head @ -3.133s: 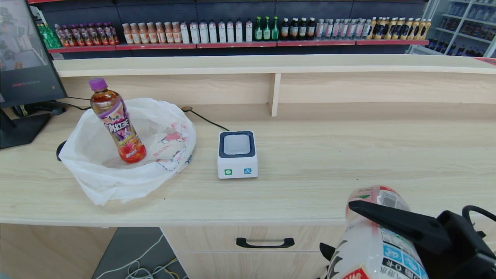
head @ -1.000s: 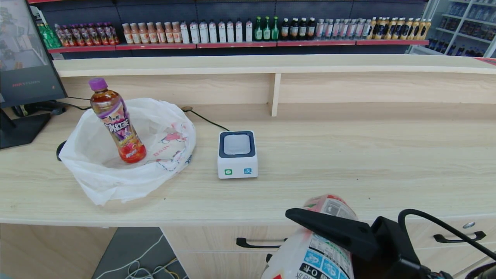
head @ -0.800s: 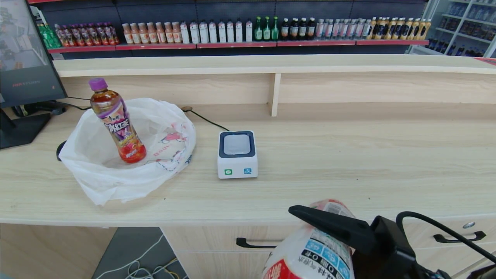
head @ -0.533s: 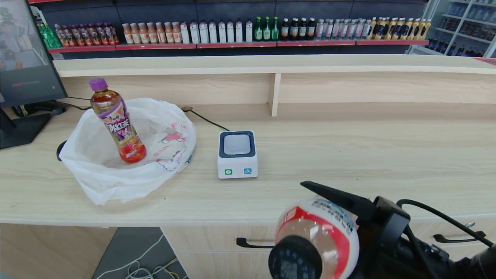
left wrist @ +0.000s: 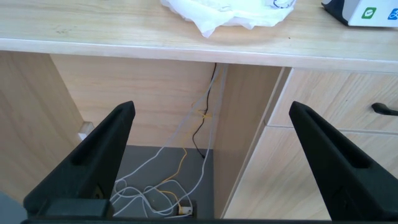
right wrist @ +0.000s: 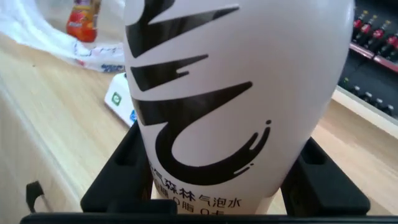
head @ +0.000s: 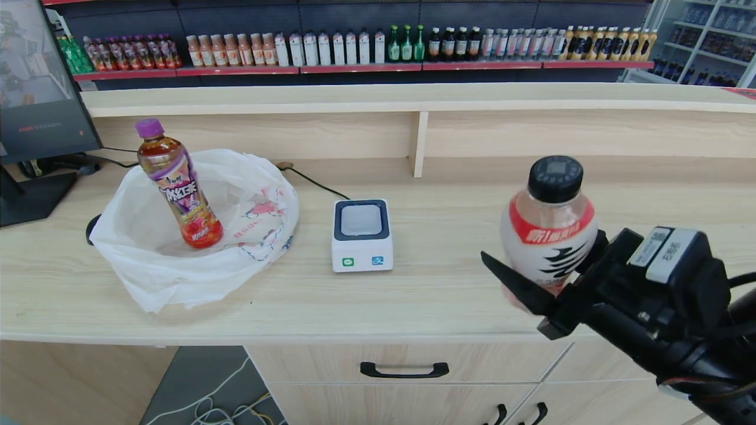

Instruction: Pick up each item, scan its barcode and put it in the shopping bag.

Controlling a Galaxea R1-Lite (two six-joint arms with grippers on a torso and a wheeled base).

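Observation:
My right gripper (head: 546,268) is shut on a white drink bottle (head: 549,233) with a black cap and a red band. It holds the bottle upright over the right part of the wooden counter (head: 449,283), to the right of the scanner (head: 361,234). In the right wrist view the white bottle (right wrist: 242,106) stands between the jaws, with the scanner (right wrist: 121,102) beyond it. A tea bottle (head: 177,183) with a purple cap stands in the white shopping bag (head: 147,265) at the left. My left gripper (left wrist: 211,155) is open below the counter's front edge.
A monitor (head: 35,106) stands at the far left of the counter. A cable (head: 313,183) runs from the scanner to the back. A raised wooden ledge (head: 413,97) borders the counter's far side, with drink shelves behind. Drawers with black handles (head: 404,370) sit under the counter.
My right gripper has moved the white bottle from the counter's front edge, turned it upright and carried it over the right part of the counter. The bag, tea bottle and scanner stayed put.

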